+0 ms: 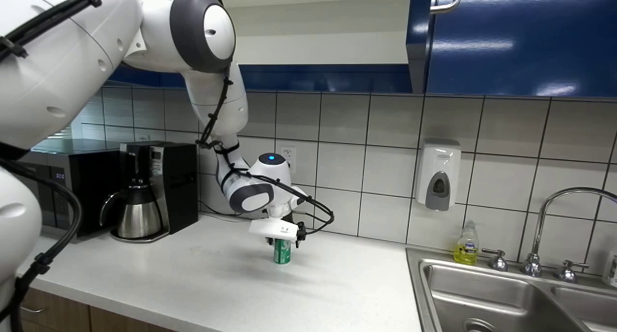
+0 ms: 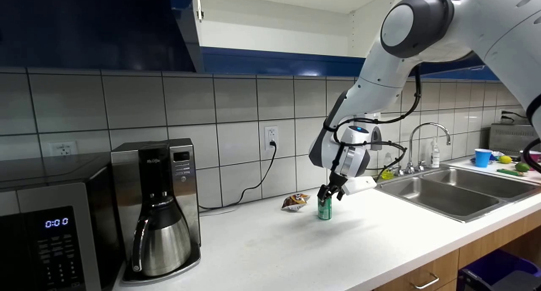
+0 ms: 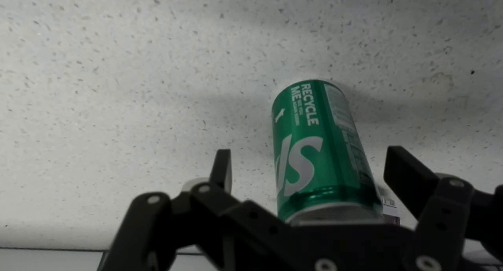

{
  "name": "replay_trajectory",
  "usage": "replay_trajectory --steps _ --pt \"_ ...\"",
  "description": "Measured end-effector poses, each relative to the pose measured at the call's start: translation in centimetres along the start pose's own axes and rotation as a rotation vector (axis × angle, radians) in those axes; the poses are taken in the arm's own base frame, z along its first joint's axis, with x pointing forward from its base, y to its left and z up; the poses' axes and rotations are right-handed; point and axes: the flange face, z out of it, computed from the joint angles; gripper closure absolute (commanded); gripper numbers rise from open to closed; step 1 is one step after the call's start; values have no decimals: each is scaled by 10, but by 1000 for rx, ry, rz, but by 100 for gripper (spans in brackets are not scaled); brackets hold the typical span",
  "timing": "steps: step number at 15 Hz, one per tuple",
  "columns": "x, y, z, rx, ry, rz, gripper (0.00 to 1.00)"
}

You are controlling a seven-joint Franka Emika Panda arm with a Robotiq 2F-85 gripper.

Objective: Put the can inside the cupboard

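The green can (image 1: 282,253) stands upright on the white counter and also shows in an exterior view (image 2: 325,210). In the wrist view the can (image 3: 314,137) lies between the two black fingers, its silvery top partly hidden by the gripper body. My gripper (image 3: 310,159) is open, pointing down around the can's upper part, with a visible gap on both sides. The gripper also shows low over the can in both exterior views (image 1: 283,242) (image 2: 331,197). The cupboard (image 1: 328,77) hangs above, its white interior (image 2: 274,31) exposed, with glossy dark blue doors at the sides.
A small brownish snack bag (image 2: 295,201) lies beside the can, near the tiled wall. The coffee maker (image 2: 184,172) and black microwave (image 2: 55,232) stand at one end. The sink (image 1: 477,288), faucet (image 1: 542,221) and yellow soap bottle (image 1: 466,245) are at the other. A soap dispenser (image 1: 438,173) hangs on the wall.
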Motion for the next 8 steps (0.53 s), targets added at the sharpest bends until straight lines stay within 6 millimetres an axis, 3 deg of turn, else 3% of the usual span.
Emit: replay_trajectory --steps 3,4,6,8 --pt "3 -1 4 1 10 2 0" --pt "4 -2 5 2 13 3 25" --pt "6 -3 7 3 17 4 33" --pt "7 -4 8 5 21 5 52"
